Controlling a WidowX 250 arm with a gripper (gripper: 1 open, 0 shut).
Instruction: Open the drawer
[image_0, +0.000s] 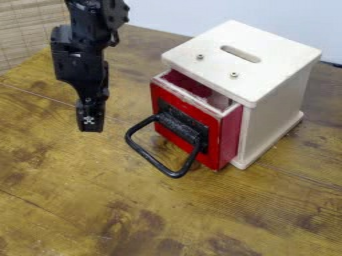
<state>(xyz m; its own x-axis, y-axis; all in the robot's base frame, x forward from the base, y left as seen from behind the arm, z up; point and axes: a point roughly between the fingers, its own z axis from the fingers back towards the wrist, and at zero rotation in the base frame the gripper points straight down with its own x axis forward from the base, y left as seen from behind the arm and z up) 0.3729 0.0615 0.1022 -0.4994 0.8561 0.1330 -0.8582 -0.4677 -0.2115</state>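
The red-fronted drawer (187, 122) sits in a small white box (274, 95) with a slotted top. The drawer is pulled out a little; a dark gap shows along its top left edge. Its big black loop handle (163, 150) hangs forward above the wooden table. My black gripper (90, 118) hangs from the arm at the upper left, to the left of the handle and apart from it, holding nothing. The fingers look close together, but the view does not show whether they are open or shut.
The wooden table (80, 200) stretches in front and to the left. A woven mat or basket (24, 35) lies at the far left edge. A pale wall stands behind the box.
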